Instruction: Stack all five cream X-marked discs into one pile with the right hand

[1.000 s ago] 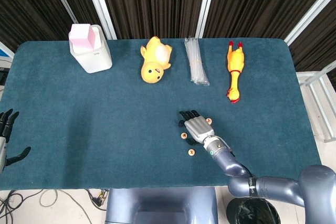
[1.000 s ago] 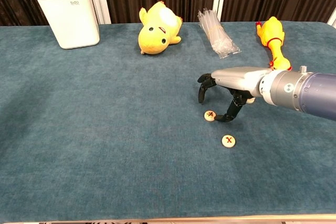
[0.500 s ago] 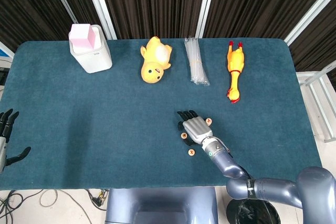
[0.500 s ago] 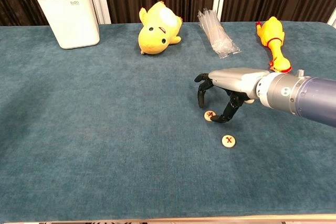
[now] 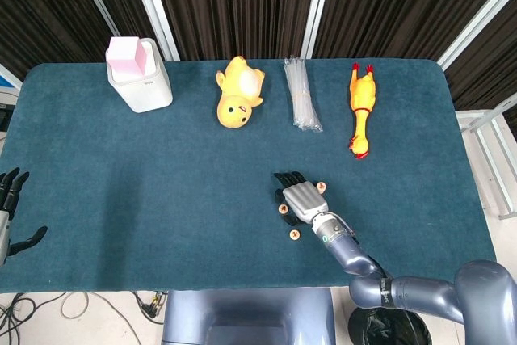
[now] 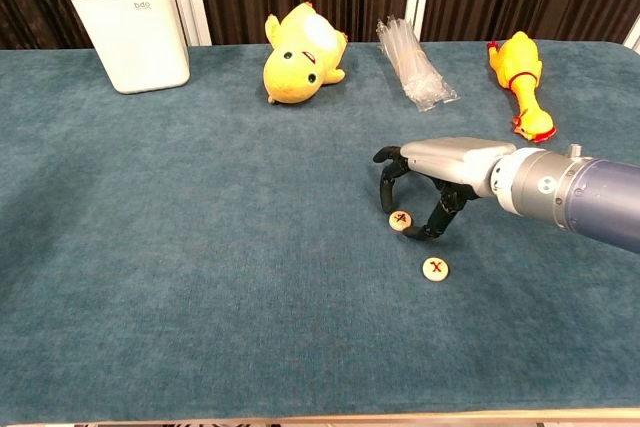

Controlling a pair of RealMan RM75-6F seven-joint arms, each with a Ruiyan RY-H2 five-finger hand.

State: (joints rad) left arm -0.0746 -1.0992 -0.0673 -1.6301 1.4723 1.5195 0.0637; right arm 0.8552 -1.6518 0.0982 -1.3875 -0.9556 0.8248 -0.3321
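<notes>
right hand [image 6: 425,179] arched over one cream disc [image 6: 401,220], fingers apart, gripping nothing; second disc [image 6: 435,268] lies near on the tabletop [image 6: 200,247]; left hand [image 5: 10,212] open at the edge.

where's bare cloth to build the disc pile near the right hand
Bare cloth lies left of the right hand, below the plush duck and white bin. It is crowded under the hand, by the disc at its fingers and the nearer disc. The far edge holds toys.

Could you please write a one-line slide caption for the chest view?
Right hand arched over one cream disc, another disc lying nearer, toys along the table's far edge.
</notes>
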